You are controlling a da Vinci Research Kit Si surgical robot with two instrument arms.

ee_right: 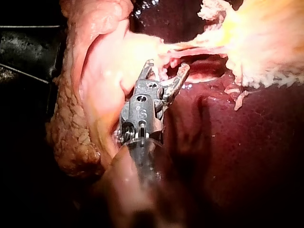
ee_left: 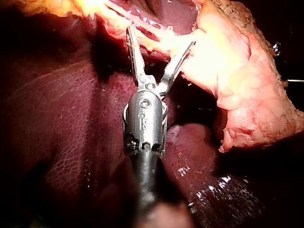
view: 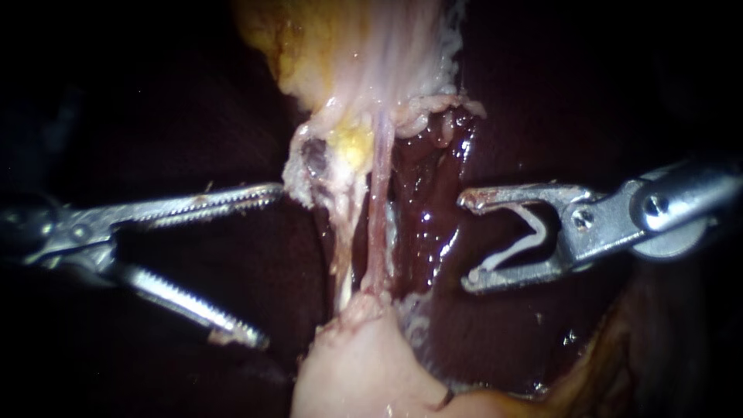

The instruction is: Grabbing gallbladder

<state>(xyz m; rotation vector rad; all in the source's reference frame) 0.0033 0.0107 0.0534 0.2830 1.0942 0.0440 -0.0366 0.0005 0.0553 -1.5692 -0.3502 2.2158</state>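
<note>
1. L side: left instrument (view: 268,263) lay over the dark liver (view: 433,209), jaws spread wide w/ nothing between them. Upper jaw tip sat just beside the ragged pale tissue at the tubes' L edge; couldn't tell if it touched. Lower jaw tip pointed toward the gallbladder, near its edge but apart. Prob. held wide so a thick fold could fit in for the grab.
2. Centre: the gallbladder (view: 356,371), a pale pink mass, lay at the near end of the liver's open cleft. In the left wrist view it bulged beside one jaw of the left instrument, not between the jaws, so no grasp yet.
3. Centre, above it: two thin tubes (view: 378,209) ran taut from the gallbladder's top up to yellow fatty tissue (view: 325,54). They looked stripped bare and stretched, likely so each could be reached separately.
4. Just R of the tubes: wet red liver showed in the cleft where the tissue had been peeled off.
5. R side: right instrument (view: 466,241) came in level w/ the tubes, tips short of them. Its jaws stood apart, pinching a white V-shaped clip (view: 515,249), one leg along each jaw. Judged parked there, loaded, until the gallbladder was held and tension set.
</note>
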